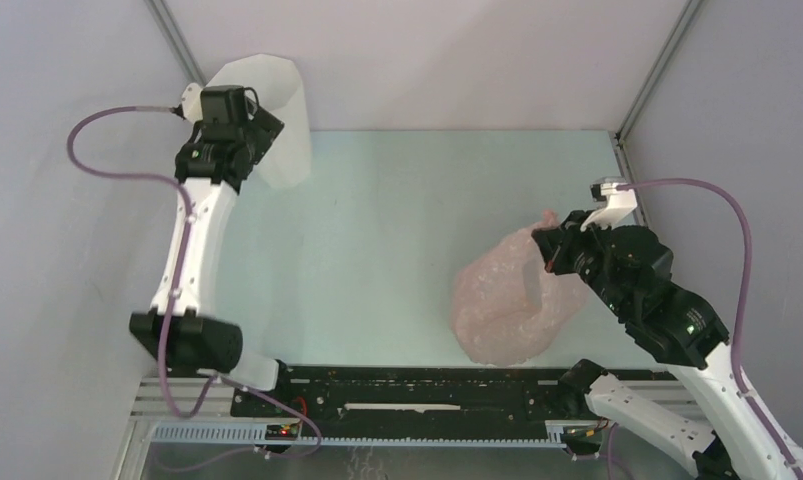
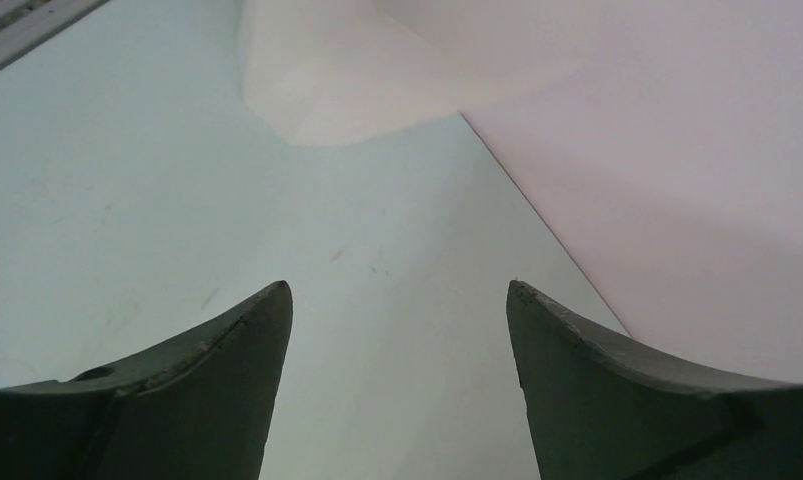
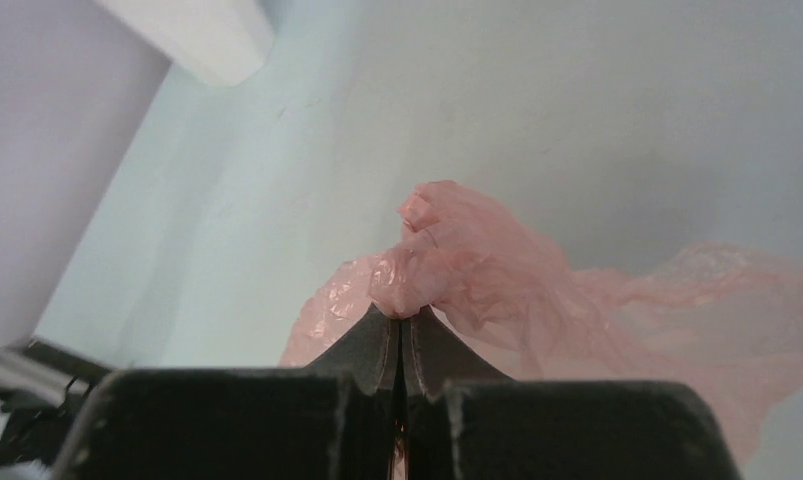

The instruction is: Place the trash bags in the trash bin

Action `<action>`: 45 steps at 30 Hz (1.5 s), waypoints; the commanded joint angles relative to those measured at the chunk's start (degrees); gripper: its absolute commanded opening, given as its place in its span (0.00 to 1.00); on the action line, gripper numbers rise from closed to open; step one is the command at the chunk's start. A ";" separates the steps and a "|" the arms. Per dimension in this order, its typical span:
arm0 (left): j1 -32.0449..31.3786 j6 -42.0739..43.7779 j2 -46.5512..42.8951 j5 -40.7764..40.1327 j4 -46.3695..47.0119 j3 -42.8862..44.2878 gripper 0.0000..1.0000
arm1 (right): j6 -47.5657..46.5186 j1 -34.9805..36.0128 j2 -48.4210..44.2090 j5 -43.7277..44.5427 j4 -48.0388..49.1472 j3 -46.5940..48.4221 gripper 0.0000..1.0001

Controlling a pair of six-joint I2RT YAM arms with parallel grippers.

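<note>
The pale-pink crinkly trash bag hangs lifted at the right of the table, and my right gripper is shut on a bunched fold at its top. In the right wrist view the bag bulges out just past the shut gripper, and the film trails off to the right. The white faceted trash bin stands in the far left corner. My left gripper hovers right beside the bin. Seen from the left wrist, that gripper is open with only bare table between its fingers, the bin ahead.
Pale walls enclose the table; the left wall runs close along the left gripper and bin. A black rail with cable duct lines the near edge. Purple cables loop off both wrists.
</note>
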 commanded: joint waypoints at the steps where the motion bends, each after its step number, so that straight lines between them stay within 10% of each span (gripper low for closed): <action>1: 6.74 -4.79 9.95 0.26 1.30 9.41 0.84 | -7.37 -6.06 1.25 1.28 2.91 3.46 0.00; 11: 10.20 -1.87 24.06 1.83 1.41 24.03 0.95 | -8.18 -13.73 5.64 -4.00 4.07 3.71 0.00; 26: 11.32 -12.55 33.87 -0.72 -7.28 32.24 0.71 | -14.00 -21.36 9.61 -9.66 7.13 5.15 0.00; 45: 9.13 5.97 27.29 11.88 -7.50 27.01 0.01 | -14.40 -21.20 11.78 -13.03 7.74 5.32 0.00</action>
